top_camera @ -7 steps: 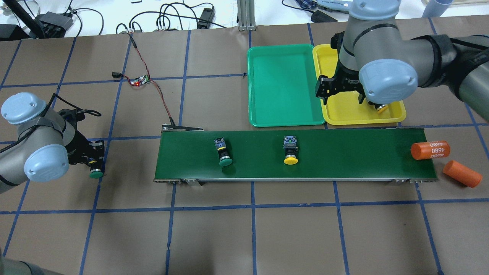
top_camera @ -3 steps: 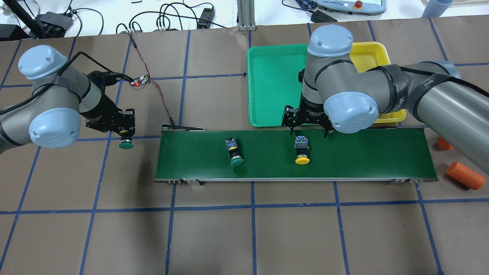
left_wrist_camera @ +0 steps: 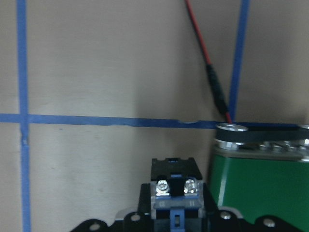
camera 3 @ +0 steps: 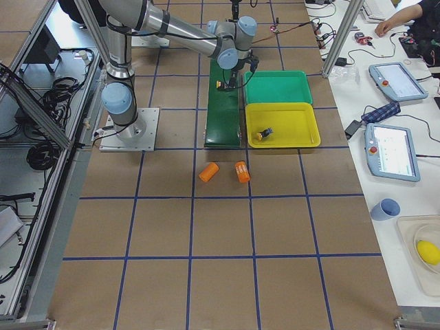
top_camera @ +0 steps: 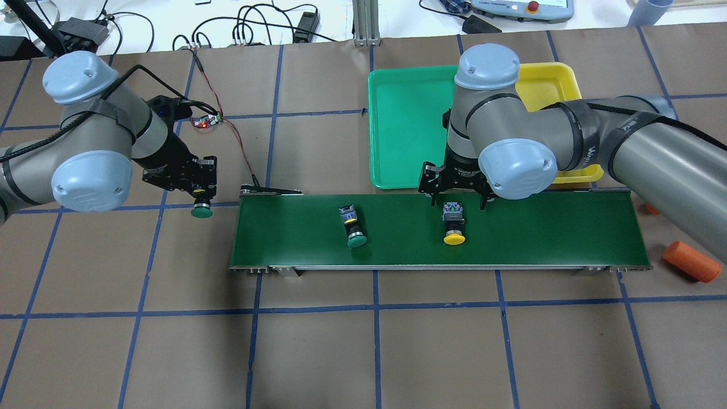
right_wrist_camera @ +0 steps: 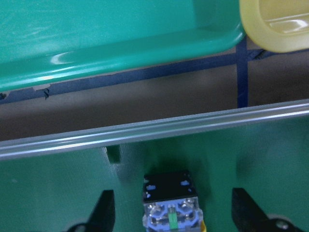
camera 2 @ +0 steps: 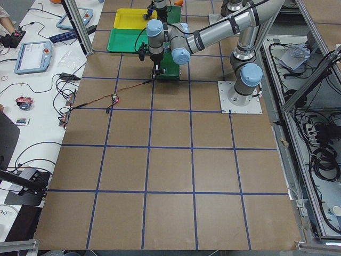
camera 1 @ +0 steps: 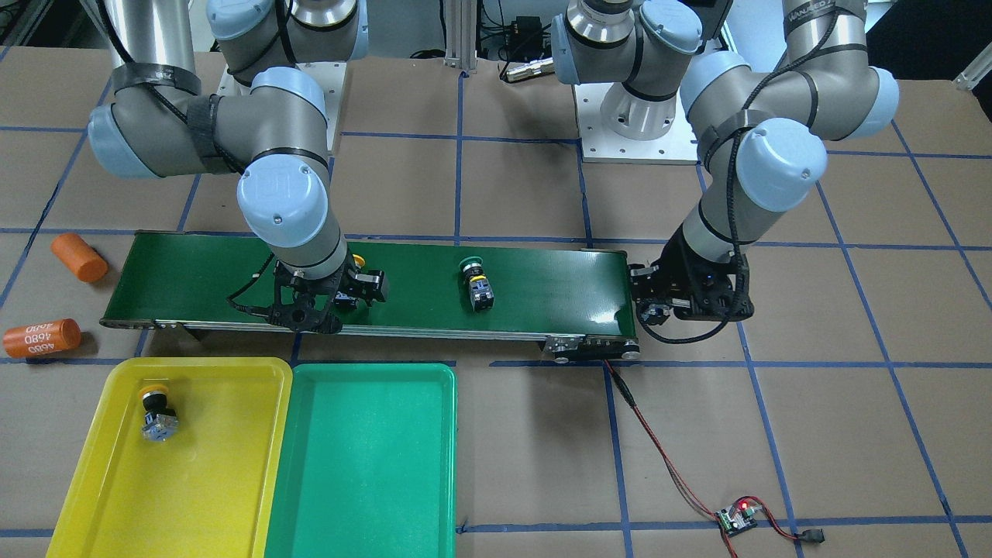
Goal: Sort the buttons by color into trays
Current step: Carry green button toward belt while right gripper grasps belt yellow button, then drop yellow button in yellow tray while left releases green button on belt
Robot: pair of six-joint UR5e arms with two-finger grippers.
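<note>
My right gripper is open and low over the conveyor belt; its fingers stand either side of the body of a yellow button, which lies there with its cap toward the robot. The right wrist view shows that body between the fingers. My left gripper is shut on a green button just off the belt's left end. A second green button lies on the belt. A second yellow button lies in the yellow tray. The green tray holds nothing.
Two orange cylinders lie off the belt's right end. A red-and-black wire runs from a small circuit board to the belt's left end. The trays sit side by side behind the belt.
My right arm left the yellow tray, crossed to the belt and came down around the yellow button. My left arm carried its green button toward the belt's left end. Both belt buttons drifted right.
</note>
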